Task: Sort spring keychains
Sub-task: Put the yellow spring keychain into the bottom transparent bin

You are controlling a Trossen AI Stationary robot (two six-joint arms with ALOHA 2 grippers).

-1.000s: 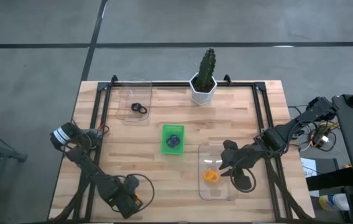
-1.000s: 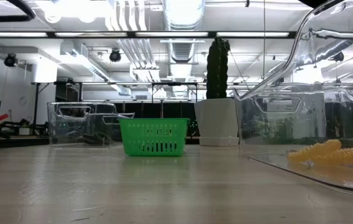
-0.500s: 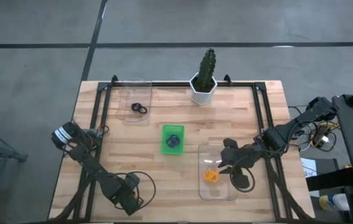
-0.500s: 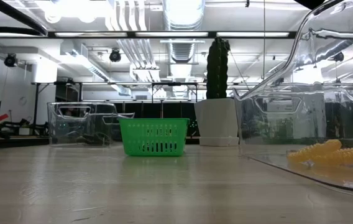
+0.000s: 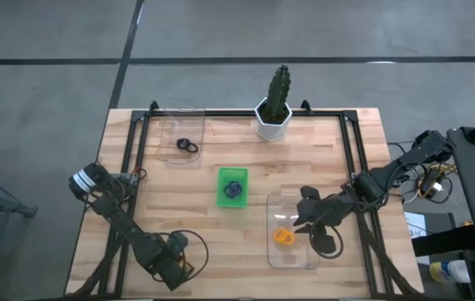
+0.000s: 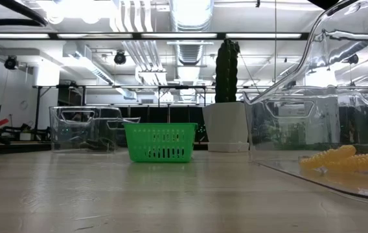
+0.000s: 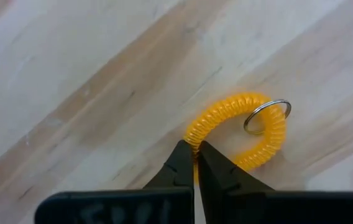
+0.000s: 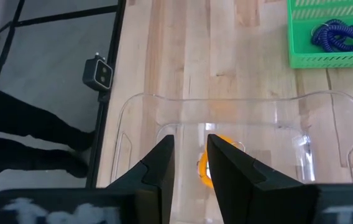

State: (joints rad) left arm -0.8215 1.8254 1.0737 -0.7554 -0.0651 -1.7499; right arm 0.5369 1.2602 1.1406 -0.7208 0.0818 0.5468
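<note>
An orange spring keychain [image 7: 251, 124] with a metal ring [image 7: 266, 116] lies on the wood near the table's near left corner. My left gripper [image 7: 195, 152] points down, shut on it. My right gripper [image 8: 187, 163] hovers open over the near clear bin [image 5: 292, 251], where another orange keychain [image 5: 283, 237] lies. A dark blue keychain [image 5: 234, 190] sits in the green tray [image 5: 222, 176]. A black one [image 5: 187, 145] lies in the far clear bin [image 5: 171, 125]. My left gripper pinches the orange coil [image 7: 192, 134] between its two fingertips, at one spot on the loop's side away from the metal ring. The fingers come from above, pointing down. The rest of the loop lies flat on the table.
A cactus in a white pot [image 5: 273, 117] stands at the far edge, middle. Dark frame rails [image 5: 133, 167] run along the table's left and right sides. Bare wood lies between the tray and my left gripper [image 5: 171, 267].
</note>
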